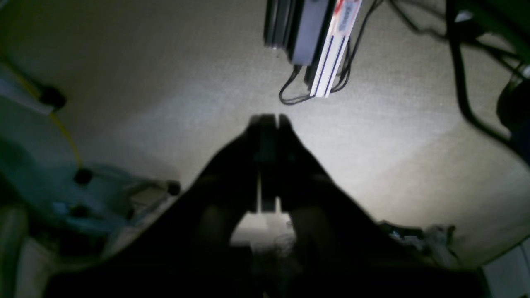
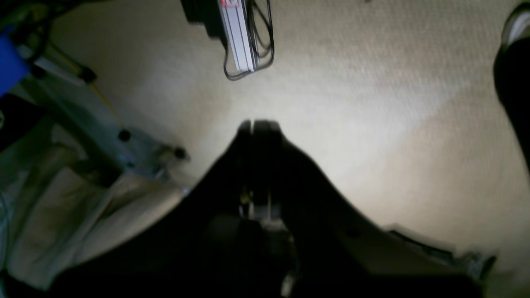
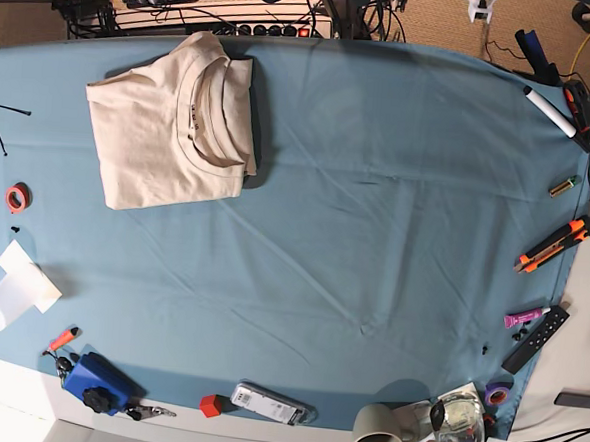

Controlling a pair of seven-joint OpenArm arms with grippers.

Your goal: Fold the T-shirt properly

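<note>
The beige T-shirt lies folded into a compact rectangle at the back left of the teal table cloth, with its ribbed collar facing up. Neither arm shows in the base view. Both wrist views look down at beige carpet off the table. My left gripper is a dark silhouette with its fingertips together and nothing between them. My right gripper is likewise shut and empty. The T-shirt does not show in the left wrist view.
Small items line the table edges: a red tape roll, white cup, blue box, mug, orange box cutter, marker and remote. An aluminium profile with cables stands on the carpet.
</note>
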